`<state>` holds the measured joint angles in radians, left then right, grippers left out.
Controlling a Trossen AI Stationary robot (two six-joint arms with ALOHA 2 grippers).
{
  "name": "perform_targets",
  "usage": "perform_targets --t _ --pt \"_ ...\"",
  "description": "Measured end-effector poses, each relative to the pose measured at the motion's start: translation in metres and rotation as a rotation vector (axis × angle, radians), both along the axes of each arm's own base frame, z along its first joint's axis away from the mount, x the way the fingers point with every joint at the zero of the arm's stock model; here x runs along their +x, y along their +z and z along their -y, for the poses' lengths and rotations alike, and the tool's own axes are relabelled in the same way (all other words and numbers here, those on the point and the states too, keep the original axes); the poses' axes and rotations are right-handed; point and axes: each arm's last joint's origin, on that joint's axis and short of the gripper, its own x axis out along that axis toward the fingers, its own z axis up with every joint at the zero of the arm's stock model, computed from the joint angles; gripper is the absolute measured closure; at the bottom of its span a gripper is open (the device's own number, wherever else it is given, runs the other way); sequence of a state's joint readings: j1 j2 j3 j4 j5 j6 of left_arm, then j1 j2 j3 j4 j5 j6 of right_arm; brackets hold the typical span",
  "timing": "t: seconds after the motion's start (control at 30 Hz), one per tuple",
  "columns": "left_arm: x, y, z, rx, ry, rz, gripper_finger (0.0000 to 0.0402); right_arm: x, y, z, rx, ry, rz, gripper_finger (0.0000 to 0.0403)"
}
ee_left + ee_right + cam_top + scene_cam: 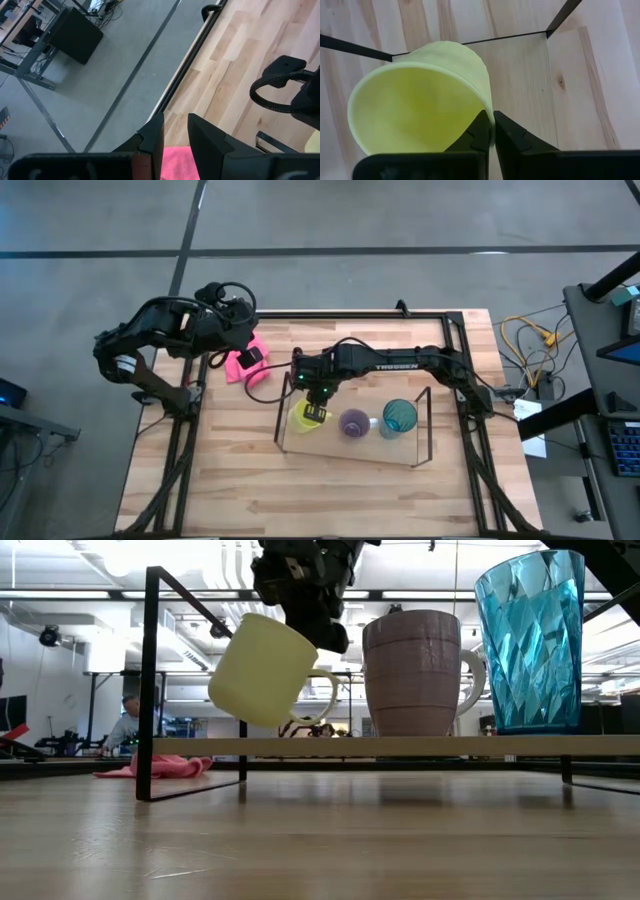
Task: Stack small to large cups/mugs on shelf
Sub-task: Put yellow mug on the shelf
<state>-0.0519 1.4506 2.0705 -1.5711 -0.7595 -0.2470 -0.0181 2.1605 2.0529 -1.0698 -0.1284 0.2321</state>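
A yellow handled mug [265,670] hangs tilted just above the left end of the shelf's light-wood panel [420,746], held by my right gripper [492,119], which comes down from above [325,630]. A purple handled mug [412,675] and a tall teal tumbler [530,640] stand upright on the panel to its right, on their bases. In the high view the row on the shelf [425,430] reads yellow mug [303,418], purple mug [353,423], teal tumbler [398,417]. My left gripper [175,135] is open at the table's far left, over a pink cloth [243,363]. My right gripper pinches the yellow mug's wall at the rim [489,111], one finger inside the mug and one outside. The fingers point down from above. The mug is lifted clear of the shelf panel and tilted, its handle [325,700] toward the purple mug.
The shelf's thin black wire end frames [150,680] stand at both ends of the panel. The pink cloth [175,162] lies near the table's far left edge. Bare wooden tabletop [300,490] lies in front of the shelf. People show in the room behind the table.
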Motion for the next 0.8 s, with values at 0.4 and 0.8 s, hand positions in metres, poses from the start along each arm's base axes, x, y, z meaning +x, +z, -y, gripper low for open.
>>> perform_targets --t 0.4,0.8 --pt "0.0 0.0 0.0 0.0 0.0 0.0 0.0329 -0.0066 -0.0032 0.0014 -0.055 -0.019 -0.075 0.039" --pt "0.0 0.0 0.0 0.0 0.0 0.0 0.0329 -0.0075 -0.0049 0.0015 -0.057 -0.017 -0.087 0.039"
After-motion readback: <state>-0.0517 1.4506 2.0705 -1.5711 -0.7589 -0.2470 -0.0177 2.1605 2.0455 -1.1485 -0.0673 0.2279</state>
